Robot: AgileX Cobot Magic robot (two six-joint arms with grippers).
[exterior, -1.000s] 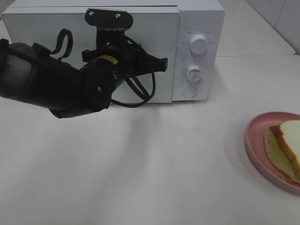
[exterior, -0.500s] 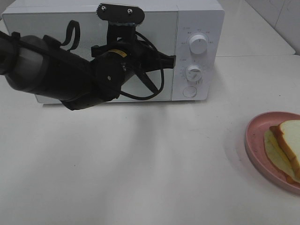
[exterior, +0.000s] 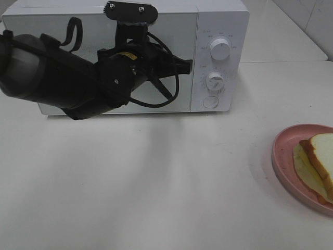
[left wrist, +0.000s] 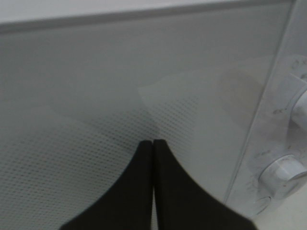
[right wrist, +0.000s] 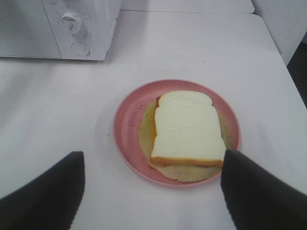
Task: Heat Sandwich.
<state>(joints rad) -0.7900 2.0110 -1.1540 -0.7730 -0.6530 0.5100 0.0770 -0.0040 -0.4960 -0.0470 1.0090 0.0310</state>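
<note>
The left tool is clenched, its two dark fingers pressed flat together with nothing between them, the tips right up against the dotted window of the microwave door. From above, the black left arm reaches in from the left edge and covers much of that door, its cable loop hanging in front of the glass; the tool's tip sits near the door's right edge, just beside the control panel. Whether the tips actually touch the door cannot be told.

The right tool stands released, its fingers spread wide apart, holding nothing, hovering above the near rim of the pink plate. The overhead camera does not show this tool at all.

The sandwich lies on the plate, white top slice up, tan crust along its edge, a pale layer spreading out beneath. Only the right wrist camera shows it whole; from above it is cut off at the right edge of the picture.

The microwave is white, with two round knobs stacked above a round button, door closed. It stands at the back of a plain white tabletop, well apart from the plate. A second white surface adjoins behind, and a pale tiled wall shows in the far right corner.
</note>
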